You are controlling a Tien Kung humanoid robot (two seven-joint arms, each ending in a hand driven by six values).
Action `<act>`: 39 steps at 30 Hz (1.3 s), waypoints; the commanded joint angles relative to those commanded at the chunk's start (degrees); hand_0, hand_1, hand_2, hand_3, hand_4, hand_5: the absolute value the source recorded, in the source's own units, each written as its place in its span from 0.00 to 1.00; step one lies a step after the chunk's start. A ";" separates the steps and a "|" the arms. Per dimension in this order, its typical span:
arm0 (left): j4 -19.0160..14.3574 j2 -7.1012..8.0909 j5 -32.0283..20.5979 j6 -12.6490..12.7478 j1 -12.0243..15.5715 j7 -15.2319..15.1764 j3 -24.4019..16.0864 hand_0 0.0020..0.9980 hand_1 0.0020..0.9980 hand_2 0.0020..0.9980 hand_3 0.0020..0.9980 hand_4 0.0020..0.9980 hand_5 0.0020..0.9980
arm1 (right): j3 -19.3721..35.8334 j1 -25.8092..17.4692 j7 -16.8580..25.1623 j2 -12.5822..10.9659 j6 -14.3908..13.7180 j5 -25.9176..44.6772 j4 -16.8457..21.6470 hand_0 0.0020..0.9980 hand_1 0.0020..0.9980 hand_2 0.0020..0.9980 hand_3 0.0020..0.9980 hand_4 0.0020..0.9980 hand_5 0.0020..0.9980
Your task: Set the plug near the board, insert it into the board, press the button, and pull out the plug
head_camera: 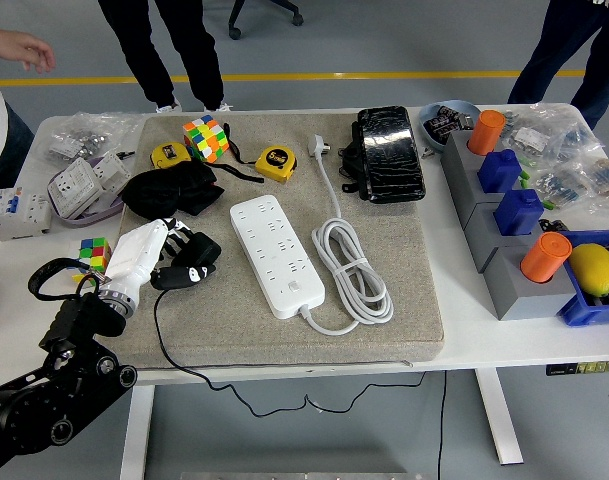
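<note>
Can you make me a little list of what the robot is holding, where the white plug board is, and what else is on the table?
left hand: fingers curled around the black plug
right hand: not in view
power strip: white, flat on the grey mat, right of the plug, not touching it
strip's own cable: coiled on its right
tape measures: two yellow, far side
cubes: colourful, one on the mat, one beside it
lemon: in a blue bin, right edge

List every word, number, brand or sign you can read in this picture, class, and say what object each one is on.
None can be read with confidence.
Yellow tape measure: a round dark label, print too small.
Second tape measure: label likewise blurred.
White power strip: no legible marking.
Black thumb of the left hand: small white marks, not legible.
Bagged parts: print too small.
</note>
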 joint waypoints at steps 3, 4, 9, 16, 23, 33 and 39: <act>-0.17 -0.02 0.36 -0.07 0.06 0.14 0.13 0.29 0.38 0.43 0.55 0.77 0.00 | 0.14 -0.07 0.00 -0.05 -0.01 -0.17 0.10 0.57 0.65 0.63 0.54 0.92 0.49; -0.23 -0.04 0.53 -0.06 0.10 0.16 0.16 0.29 0.38 0.43 0.55 0.77 0.00 | 0.13 -0.10 0.01 -0.07 -0.01 -0.20 0.12 0.57 0.65 0.63 0.54 0.92 0.49; -0.80 -0.07 0.69 0.42 0.05 -0.14 0.30 0.27 0.37 0.41 0.55 0.77 0.00 | 0.21 -0.05 0.04 -0.09 -0.03 -0.20 0.13 0.57 0.65 0.63 0.54 0.92 0.49; -1.68 0.03 0.14 1.08 0.11 -1.33 -0.13 0.27 0.37 0.40 0.55 0.78 0.00 | 0.24 -0.08 0.06 -0.09 -0.05 -0.20 0.12 0.57 0.65 0.63 0.54 0.92 0.48; -2.77 0.44 -1.76 1.45 -0.05 -3.84 -0.23 0.27 0.37 0.40 0.55 0.78 0.00 | 0.03 0.12 0.06 -0.13 -0.04 -0.24 0.19 0.57 0.65 0.63 0.54 0.92 0.48; -4.12 1.70 -4.80 0.76 -1.65 -9.14 1.79 0.27 0.37 0.40 0.55 0.78 0.00 | -0.09 0.33 0.05 -0.30 -0.03 -0.09 0.16 0.57 0.65 0.63 0.54 0.92 0.48; -4.60 2.32 -5.96 0.25 -3.15 -11.03 3.85 0.27 0.36 0.40 0.54 0.78 0.00 | -0.29 0.32 0.05 -0.35 -0.01 -0.07 0.18 0.57 0.65 0.63 0.54 0.92 0.48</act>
